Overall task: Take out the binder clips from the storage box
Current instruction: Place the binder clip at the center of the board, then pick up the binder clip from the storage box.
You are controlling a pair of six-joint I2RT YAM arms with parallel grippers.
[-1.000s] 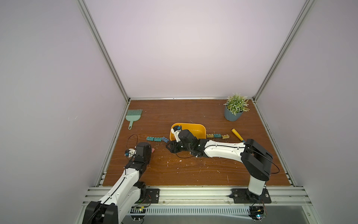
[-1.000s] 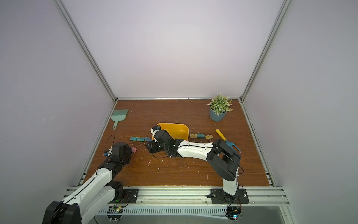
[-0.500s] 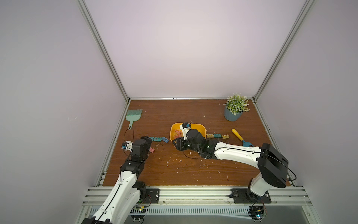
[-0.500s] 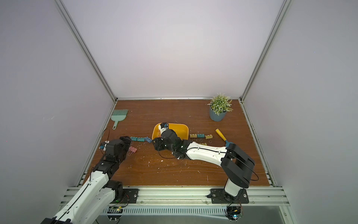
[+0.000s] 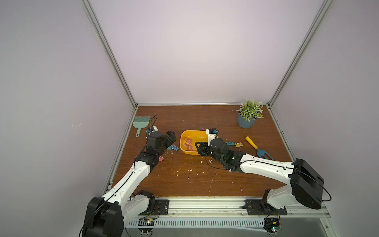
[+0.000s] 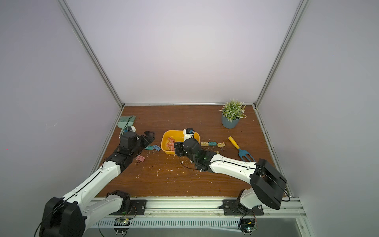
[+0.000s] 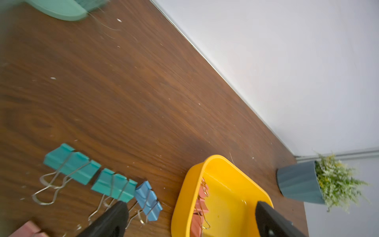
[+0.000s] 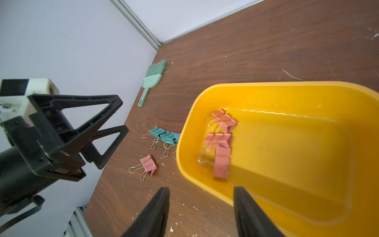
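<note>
Storage box (image 5: 195, 136): stands on the bench (image 5: 184, 180) near mid-frame in both top views, upright.

Contents: a heap of pink binder clips (image 8: 220, 147) against the box wall at frame left. They overlap, so the count is uncertain, perhaps four or five.

On the bench, outside the box:
- Two teal clips (image 7: 71, 164) and one blue clip (image 7: 148, 200) lie in a line just left of the box.
- A single pink clip (image 6: 140, 158) lies lower left of these.
- A row of three clips (image 6: 212, 143), yellow, teal and yellow, lies just right of the box.

Left tool (image 8: 124, 116): jaws spread wide and empty, poised by the teal clips, left of the box.

Right tool (image 8: 201, 189): jaws partly apart, nothing gripped. In the right wrist view one finger sits over the bench and the other over the box interior, with the box wall running between them.

A brush (image 5: 141, 121) lies at the bench's upper left. A plant pot (image 5: 247, 121) stands at the upper right.
</note>
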